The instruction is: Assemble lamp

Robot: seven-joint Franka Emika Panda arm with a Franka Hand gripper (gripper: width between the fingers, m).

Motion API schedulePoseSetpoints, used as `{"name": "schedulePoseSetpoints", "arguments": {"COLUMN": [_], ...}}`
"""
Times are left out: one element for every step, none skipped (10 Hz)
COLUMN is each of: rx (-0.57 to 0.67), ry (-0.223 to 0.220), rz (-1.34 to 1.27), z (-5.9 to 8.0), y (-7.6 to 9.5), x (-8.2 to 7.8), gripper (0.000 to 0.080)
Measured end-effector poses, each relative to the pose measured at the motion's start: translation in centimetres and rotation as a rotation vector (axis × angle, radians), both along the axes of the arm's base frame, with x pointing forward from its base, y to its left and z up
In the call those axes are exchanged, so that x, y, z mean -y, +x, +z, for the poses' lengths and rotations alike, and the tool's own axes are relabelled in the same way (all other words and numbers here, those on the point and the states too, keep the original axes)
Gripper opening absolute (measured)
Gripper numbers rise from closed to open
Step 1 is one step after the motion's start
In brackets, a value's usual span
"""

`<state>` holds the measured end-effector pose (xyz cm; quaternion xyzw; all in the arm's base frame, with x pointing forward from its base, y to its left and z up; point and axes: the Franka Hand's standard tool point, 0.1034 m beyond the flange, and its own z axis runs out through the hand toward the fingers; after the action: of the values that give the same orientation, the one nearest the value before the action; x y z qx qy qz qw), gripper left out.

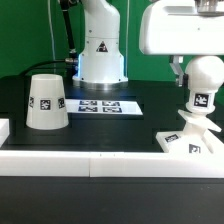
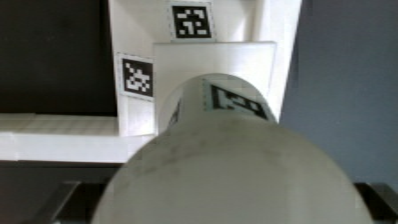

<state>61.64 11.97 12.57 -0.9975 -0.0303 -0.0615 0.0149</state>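
Observation:
The round bulb stands upright on its tagged stem on the flat square base at the exterior view's right. My gripper comes down from above and is shut on the bulb's head. In the wrist view the bulb fills the middle, with a dark finger at each side of it, and the base with its tags lies beyond it. The tapered shade stands mouth down at the exterior view's left, apart from my gripper.
The marker board lies flat in the middle of the black table. The white robot pedestal stands behind it. A low white wall runs along the front edge.

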Motion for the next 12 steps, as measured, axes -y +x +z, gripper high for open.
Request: {"name": "schedulePoseSetpoints", "arguments": {"rx": [0.005,0.027,0.033,0.032,0.033,0.032,0.030,0.028,0.026,0.023,0.019,0.015], "ry": [0.001,0.003,0.001,-0.001,0.000,0.004,0.012,0.021,0.027,0.039,0.053,0.064], "rz": [0.005,0.010,0.015,0.016,0.010,-0.003,-0.044,-0.105,-0.144,-0.219,-0.286,-0.344], "z": [-0.07,-0.16,-0.50,-0.78,-0.88,-0.87,-0.88,-0.88,-0.88,-0.88,-0.88,-0.89], "y": [-0.07,0.06,-0.17,-0.44,-0.50,-0.50,-0.50,-0.50,-0.50,-0.51,-0.51,-0.52], "x": [-0.26,-0.28,-0.19,-0.17,-0.11,-0.11,-0.12,-0.12,-0.12,-0.13,-0.17,-0.19], "gripper": [0.0579,0.0579,0.0579,0.0579,0.0579,0.0579,0.0579,0.0579,0.0579,0.0579,0.0579,0.0579]}}
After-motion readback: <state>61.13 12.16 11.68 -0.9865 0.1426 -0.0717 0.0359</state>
